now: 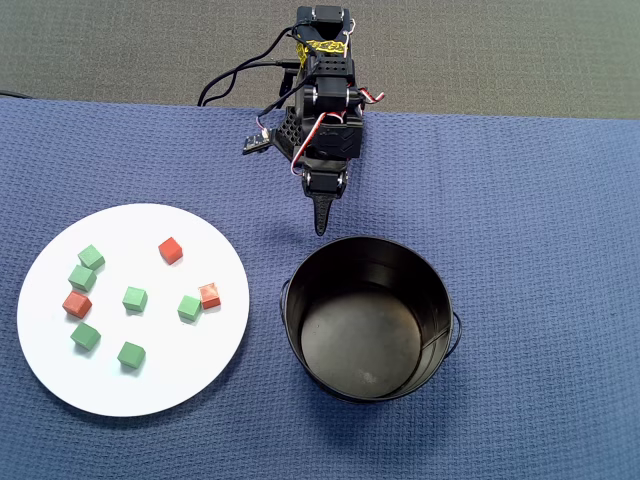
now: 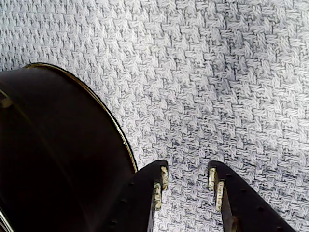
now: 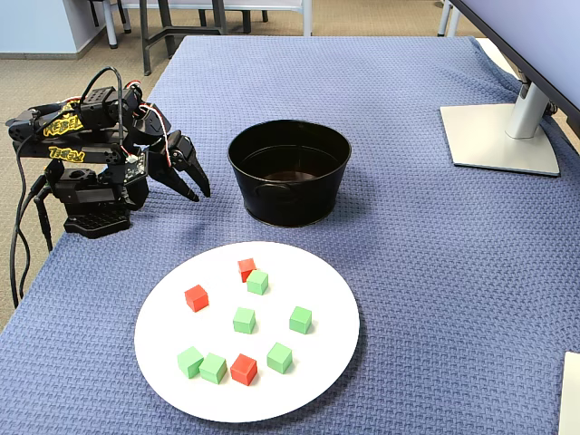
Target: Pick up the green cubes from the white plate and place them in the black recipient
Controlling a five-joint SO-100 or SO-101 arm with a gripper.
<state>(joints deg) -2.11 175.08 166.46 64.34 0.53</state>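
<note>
The end effector [image 2: 186, 186] hung released and empty beside the black recipient [image 1: 368, 318]. Six green cubes [image 1: 135, 298] lay on the white plate [image 1: 205, 235]; likely light and rigid, each suited gripping across opposite flat faces

Six green cubes [image 1: 135, 298] lie scattered, apart from the bucket, on the flat white plate [image 1: 200, 375]. The black bucket [image 1: 369, 385] stands upright and empty beside the plate, not touching it.
</note>
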